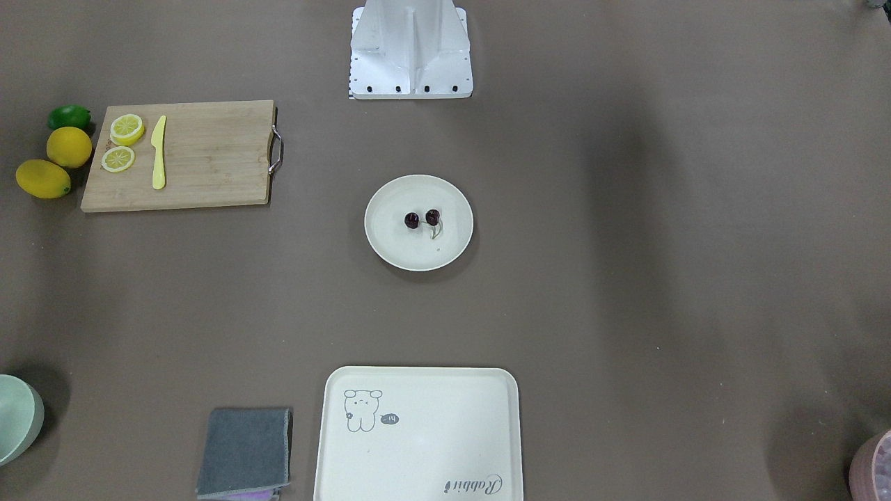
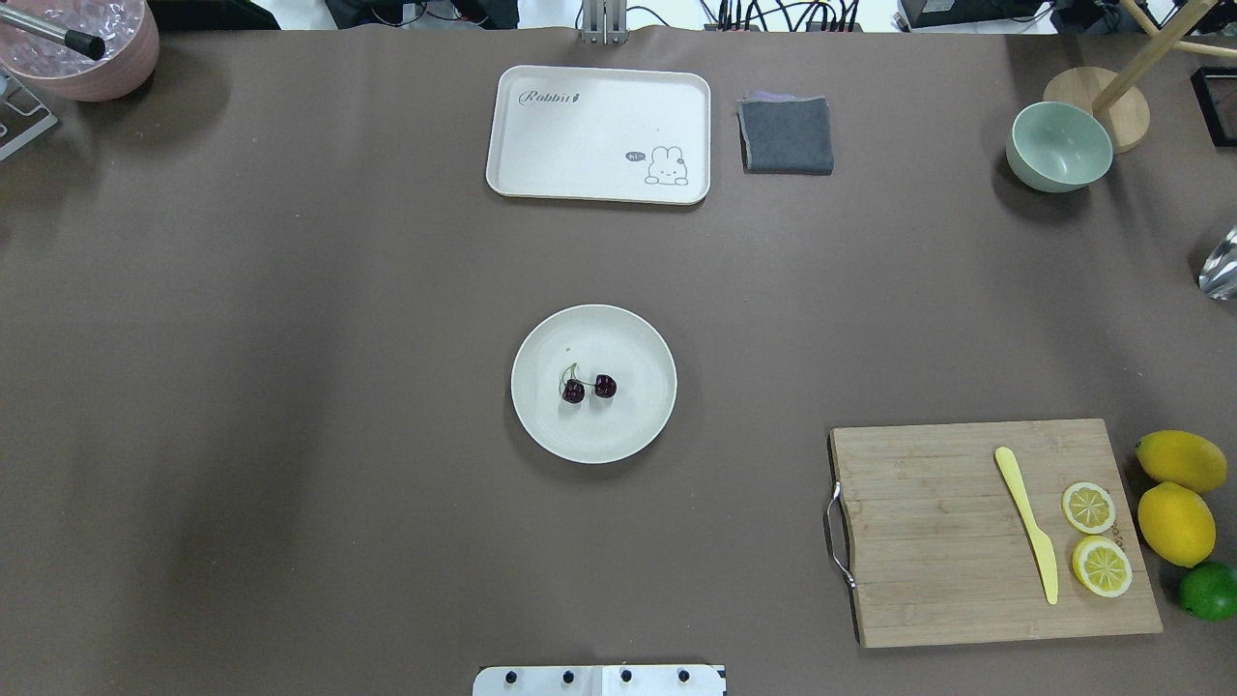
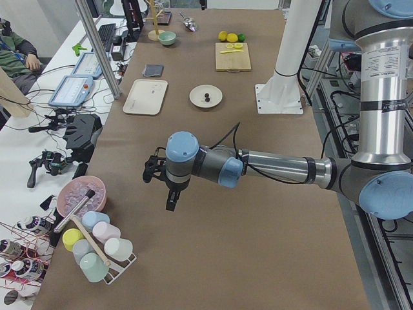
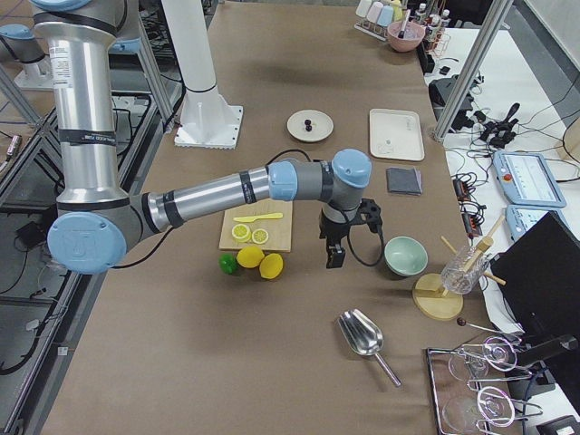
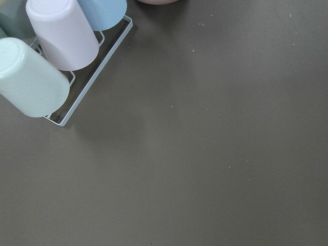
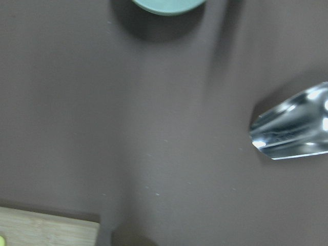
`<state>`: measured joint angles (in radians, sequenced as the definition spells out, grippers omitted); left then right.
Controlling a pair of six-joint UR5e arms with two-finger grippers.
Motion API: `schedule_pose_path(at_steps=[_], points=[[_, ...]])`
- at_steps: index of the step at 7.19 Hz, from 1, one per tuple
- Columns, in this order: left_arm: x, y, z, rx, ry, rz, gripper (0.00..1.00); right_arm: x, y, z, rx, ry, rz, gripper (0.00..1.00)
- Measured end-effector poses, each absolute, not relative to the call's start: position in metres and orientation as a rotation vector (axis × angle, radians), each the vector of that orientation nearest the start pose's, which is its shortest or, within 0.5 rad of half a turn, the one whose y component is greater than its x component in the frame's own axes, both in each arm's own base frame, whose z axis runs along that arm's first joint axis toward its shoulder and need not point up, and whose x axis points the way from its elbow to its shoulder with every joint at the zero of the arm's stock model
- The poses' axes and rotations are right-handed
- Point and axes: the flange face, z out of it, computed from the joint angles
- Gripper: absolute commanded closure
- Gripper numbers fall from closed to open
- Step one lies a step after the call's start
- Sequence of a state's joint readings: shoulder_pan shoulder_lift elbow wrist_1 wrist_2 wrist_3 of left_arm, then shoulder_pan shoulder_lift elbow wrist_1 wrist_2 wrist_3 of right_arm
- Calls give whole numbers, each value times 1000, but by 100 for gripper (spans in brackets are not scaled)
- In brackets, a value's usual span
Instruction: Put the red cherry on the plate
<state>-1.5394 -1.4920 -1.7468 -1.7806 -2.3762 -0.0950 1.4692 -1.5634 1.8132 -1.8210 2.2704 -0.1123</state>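
Observation:
The red cherry (image 1: pixel 422 220) (image 2: pixel 589 388), a dark glossy pair joined by thin stems, lies inside the round cream plate (image 1: pixel 390 252) (image 2: pixel 628 430) at the table's centre. Neither gripper shows in the overhead or front views. The left gripper (image 3: pixel 170 197) hangs above bare table near the cup rack, far from the plate (image 3: pixel 197 101). The right gripper (image 4: pixel 336 256) hovers at the other end between the lemons and the mint bowl, also far from the plate (image 4: pixel 322 128). Both show only in side views, so I cannot tell whether they are open or shut.
A wooden cutting board (image 2: pixel 928 541) carries a yellow knife (image 2: pixel 1027 522) and lemon slices, with lemons (image 2: pixel 1175 522) and a lime beside it. The rabbit tray (image 2: pixel 580 135), grey cloth (image 2: pixel 787 135), mint bowl (image 2: pixel 1058 145) and pink bowl (image 2: pixel 116 58) line the far edge. A metal scoop (image 4: pixel 362 337) lies near the right gripper.

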Motion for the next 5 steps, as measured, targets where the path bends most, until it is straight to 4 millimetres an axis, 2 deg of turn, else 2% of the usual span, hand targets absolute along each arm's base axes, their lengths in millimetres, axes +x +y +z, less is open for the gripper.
schedule_pose_path(at_steps=[2, 3, 5], points=[[-47, -470, 593, 219, 813, 55, 2, 76, -458, 623, -7, -708, -210, 0], [-47, -469, 596, 212, 814, 53, 2, 89, -447, 642, -6, -716, -214, 0], [-47, -469, 600, 204, 818, 49, 2, 98, -433, 667, 18, -729, -208, 0]])
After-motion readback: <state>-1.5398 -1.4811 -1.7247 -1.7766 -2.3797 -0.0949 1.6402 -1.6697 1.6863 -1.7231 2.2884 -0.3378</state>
